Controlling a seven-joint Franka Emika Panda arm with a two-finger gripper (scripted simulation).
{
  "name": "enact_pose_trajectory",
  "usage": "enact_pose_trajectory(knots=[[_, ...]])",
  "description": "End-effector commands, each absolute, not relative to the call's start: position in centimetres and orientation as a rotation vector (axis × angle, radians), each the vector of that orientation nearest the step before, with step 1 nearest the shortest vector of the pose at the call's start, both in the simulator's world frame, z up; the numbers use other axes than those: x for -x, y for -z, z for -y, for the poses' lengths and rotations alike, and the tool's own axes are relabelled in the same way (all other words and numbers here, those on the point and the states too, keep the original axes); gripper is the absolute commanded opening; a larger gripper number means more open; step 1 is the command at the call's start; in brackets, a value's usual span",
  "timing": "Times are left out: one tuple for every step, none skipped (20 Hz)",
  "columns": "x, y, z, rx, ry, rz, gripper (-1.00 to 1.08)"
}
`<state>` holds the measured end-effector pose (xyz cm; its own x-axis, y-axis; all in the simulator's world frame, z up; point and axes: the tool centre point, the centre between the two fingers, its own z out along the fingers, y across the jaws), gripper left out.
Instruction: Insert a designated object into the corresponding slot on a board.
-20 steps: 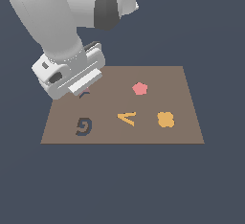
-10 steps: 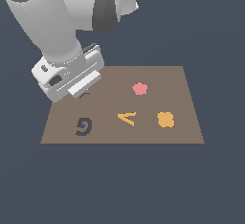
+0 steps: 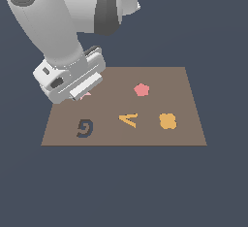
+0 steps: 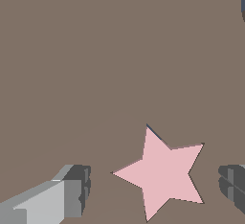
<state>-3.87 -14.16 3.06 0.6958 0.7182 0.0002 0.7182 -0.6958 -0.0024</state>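
My pincer (image 4: 154,185) spread wide, fingers (image 4: 74,189) clear of star block (image 4: 162,173) on both sides, gripping nothing. Star lies flat on board (image 3: 184,100), looks flush in slot; only thin dark sliver of slot (image 4: 154,133) visible along one point. In exterior view my hand hides most of star. Judgement: insertion looks done; left only to lift away.

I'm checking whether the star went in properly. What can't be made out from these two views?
- Exterior view: the wrist housing hides nearly all of the star and the whole gripper.
- Wrist view: the gripper fingers are cut off by the frame edges.
- Wrist view: the slot shows only as a dark sliver at the star, so seating depth is unclear.
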Motion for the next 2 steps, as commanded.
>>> enact_pose_trajectory(knots=[[3.86, -3.06, 14.16, 2.891, -0.001, 1.224, 1.00], [3.86, -3.06, 14.16, 2.891, -0.001, 1.224, 1.00]])
